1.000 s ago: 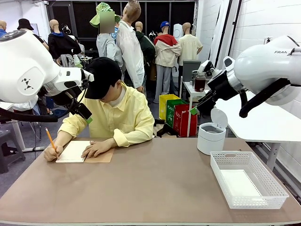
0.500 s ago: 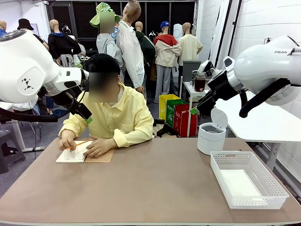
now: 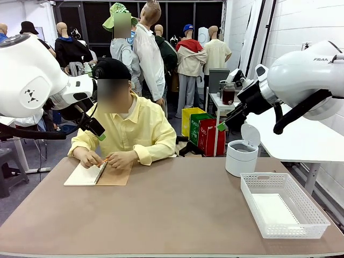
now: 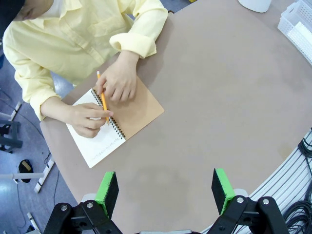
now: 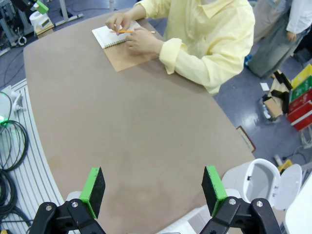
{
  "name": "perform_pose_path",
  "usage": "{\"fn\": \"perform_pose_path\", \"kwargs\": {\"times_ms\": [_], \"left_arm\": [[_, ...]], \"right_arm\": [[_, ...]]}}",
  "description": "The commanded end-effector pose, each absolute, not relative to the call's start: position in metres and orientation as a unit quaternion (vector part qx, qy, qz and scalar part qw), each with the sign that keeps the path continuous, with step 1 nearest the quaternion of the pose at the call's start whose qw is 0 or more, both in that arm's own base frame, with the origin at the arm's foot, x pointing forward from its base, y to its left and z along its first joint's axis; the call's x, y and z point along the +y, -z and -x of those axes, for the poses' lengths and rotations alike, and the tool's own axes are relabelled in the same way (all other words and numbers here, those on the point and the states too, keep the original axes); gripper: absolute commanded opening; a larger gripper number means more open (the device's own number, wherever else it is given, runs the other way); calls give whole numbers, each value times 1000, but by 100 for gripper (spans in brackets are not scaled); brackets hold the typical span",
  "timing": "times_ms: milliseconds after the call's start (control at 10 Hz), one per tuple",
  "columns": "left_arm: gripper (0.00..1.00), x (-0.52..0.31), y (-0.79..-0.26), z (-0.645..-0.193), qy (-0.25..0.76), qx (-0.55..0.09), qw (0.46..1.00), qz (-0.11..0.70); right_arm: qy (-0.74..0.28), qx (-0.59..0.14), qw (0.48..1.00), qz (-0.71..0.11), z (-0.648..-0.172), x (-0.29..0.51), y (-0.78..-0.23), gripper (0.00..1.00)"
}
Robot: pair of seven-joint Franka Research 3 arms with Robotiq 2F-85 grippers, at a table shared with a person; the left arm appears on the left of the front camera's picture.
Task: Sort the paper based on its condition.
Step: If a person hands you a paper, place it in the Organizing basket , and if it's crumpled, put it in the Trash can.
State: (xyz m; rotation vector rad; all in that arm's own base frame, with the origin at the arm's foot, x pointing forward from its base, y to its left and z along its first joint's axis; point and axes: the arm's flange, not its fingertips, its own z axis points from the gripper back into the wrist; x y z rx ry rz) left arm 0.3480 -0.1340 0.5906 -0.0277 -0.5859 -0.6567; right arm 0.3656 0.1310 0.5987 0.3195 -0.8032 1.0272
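A sheet of paper (image 3: 274,208), judged light, limp and easily creased, is seen flat in the basket (image 3: 317,215); an edge pinch is advised. Both end effectors (image 4: 165,190) (image 5: 153,190) are held wide, empty.

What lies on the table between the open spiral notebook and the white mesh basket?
Nothing: between the brown-covered spiral notebook and the white mesh basket, the front view shows bare brown tabletop.

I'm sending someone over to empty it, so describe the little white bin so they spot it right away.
Start at the brown table and look to the robot's right side, where a white mesh basket sits near the edge. Just beyond the basket, toward the person's side, stands the small round white bin. Unlike the flat, rectangular basket, it is a cylinder with its lid flipped up.
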Motion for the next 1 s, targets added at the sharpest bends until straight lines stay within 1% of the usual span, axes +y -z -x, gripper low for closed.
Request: {"fn": "perform_pose_path", "kwargs": {"times_ms": [0, 900], "left_arm": [[100, -133, -591, -348, 316, -284, 905, 14], [100, -133, -591, -348, 316, -284, 905, 14]], "right_arm": [[-477, -371, 783, -148, -366, 132, -598, 100], [-477, -371, 783, -148, -366, 132, -598, 100]]}}
